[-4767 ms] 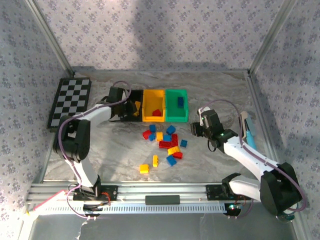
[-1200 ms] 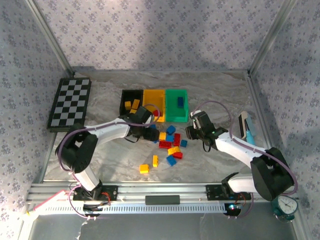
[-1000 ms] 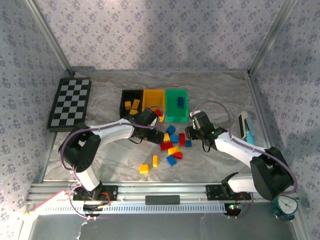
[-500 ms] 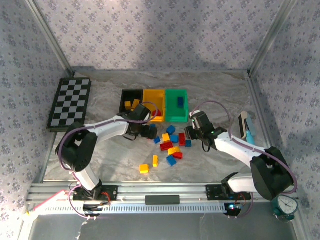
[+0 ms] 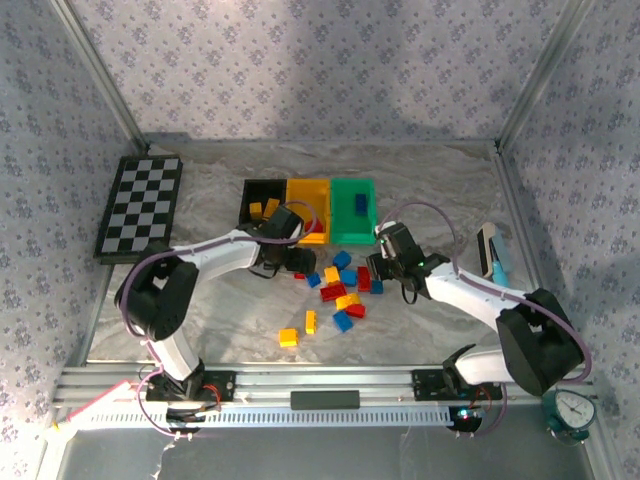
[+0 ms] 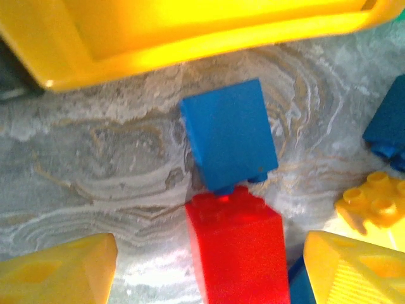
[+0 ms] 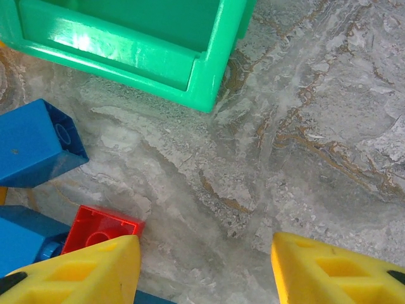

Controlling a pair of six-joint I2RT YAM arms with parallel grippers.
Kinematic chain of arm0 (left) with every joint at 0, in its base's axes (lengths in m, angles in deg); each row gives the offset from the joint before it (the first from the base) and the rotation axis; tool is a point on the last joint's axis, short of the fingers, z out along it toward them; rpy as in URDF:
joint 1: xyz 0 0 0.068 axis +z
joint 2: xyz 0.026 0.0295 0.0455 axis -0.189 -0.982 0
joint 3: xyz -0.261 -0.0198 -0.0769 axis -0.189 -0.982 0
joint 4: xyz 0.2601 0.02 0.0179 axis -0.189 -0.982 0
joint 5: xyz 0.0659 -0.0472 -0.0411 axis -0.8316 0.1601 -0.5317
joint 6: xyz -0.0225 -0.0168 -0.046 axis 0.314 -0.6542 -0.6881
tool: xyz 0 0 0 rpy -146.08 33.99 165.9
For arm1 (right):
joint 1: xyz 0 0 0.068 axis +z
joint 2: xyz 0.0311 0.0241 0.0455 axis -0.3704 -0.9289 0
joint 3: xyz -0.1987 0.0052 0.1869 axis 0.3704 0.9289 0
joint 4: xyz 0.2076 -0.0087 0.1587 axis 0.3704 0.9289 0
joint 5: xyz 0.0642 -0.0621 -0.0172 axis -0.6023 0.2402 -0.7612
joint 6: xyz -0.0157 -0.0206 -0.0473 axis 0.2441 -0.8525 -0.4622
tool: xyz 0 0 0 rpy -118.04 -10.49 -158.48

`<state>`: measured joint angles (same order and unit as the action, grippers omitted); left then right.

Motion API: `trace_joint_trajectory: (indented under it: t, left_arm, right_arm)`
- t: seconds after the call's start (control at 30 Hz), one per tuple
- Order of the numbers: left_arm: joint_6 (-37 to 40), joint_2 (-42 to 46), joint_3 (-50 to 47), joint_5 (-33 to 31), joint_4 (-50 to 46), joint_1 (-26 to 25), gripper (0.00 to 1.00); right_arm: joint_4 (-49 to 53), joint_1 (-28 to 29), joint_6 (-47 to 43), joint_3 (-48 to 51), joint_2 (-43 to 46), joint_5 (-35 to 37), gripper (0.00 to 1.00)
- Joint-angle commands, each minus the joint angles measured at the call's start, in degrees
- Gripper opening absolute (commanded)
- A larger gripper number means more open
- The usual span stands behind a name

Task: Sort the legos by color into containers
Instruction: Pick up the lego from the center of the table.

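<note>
Left jaws released, straddling a red brick (image 6: 234,250) without gripping it, just in front of the yellow bin (image 5: 308,183); a blue brick (image 6: 228,136) lies between that brick and the bin. Right jaws released over bare desk (image 7: 304,126), in front of the green bin (image 5: 353,238), which adjoins the yellow bin's right side. The black bin (image 5: 246,205), on the yellow bin's left, holds yellow bricks (image 5: 263,207); the loose legos (image 5: 340,285) lie on the desk in front of the yellow bin

Yellow bin (image 6: 158,47) cut off at top; red brick (image 6: 237,253) at bottom.
</note>
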<state>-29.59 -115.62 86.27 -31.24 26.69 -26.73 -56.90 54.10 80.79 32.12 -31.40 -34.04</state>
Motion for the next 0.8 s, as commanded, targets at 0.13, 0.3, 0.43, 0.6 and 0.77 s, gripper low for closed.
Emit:
trace_joint_trajectory:
  t: [0.13,0.3,0.43,0.6,0.77]
  left_arm:
    - [-0.4,-1.7,1.4,-1.3,-2.0,-0.7,0.48]
    - [0.1,0.9,1.0,-3.3,-3.2,-0.7,0.35]
    - [0.3,4.8,0.3,-5.3,-3.1,-0.6,0.26]
    - [1.5,7.3,2.6,-6.6,-3.8,-0.5,0.25]
    - [4.4,5.4,10.3,-8.1,-5.9,0.6,0.25]
  right_arm:
    - [1.4,0.9,-1.1,-1.9,-0.4,2.5,0.58]
    - [1.2,1.3,-1.1,-1.9,0.0,2.7,0.58]
    - [1.4,1.4,-1.1,-2.1,-0.1,2.7,0.58]
    - [1.2,1.5,-0.9,-2.1,-0.3,2.5,0.58]
    - [0.8,1.8,-0.9,-1.9,-0.3,2.4,0.58]
